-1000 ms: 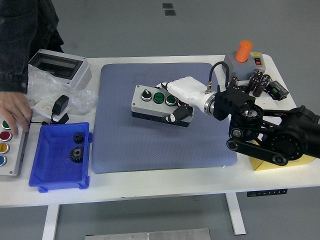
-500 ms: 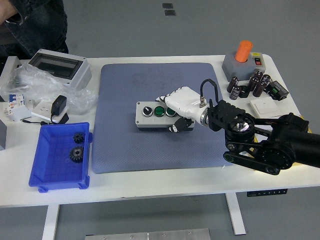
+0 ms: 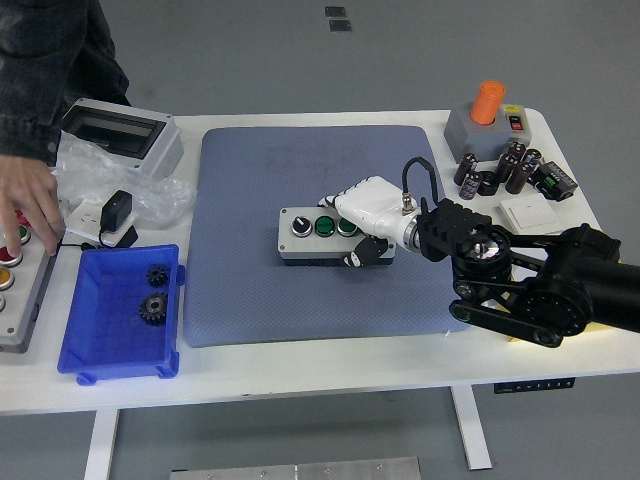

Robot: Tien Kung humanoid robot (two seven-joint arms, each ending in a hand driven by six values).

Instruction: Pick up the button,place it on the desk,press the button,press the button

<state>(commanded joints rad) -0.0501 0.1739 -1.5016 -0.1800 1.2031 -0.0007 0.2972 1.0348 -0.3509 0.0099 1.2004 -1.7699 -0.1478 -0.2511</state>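
Observation:
A grey button box [image 3: 318, 235] with a black knob and green buttons lies flat on the blue mat [image 3: 260, 290]. My right hand [image 3: 362, 222], white with black fingertips, is curled around the box's right end, fingers behind it and thumb at its front. The black right arm [image 3: 540, 285] comes in from the right. The left arm is out of view.
A person's hand [image 3: 28, 210] at the far left rests on a second button panel [image 3: 15, 290]. A blue bin [image 3: 120, 315] holds two gears. A grey enclosure [image 3: 120, 135], plastic bags, an orange-topped switch box [image 3: 485, 120] and capacitors [image 3: 500, 170] stand around.
The box came down from a tilt to lie flat on the mat and slid slightly right with my hand. The person's hand and second panel returned at the left.

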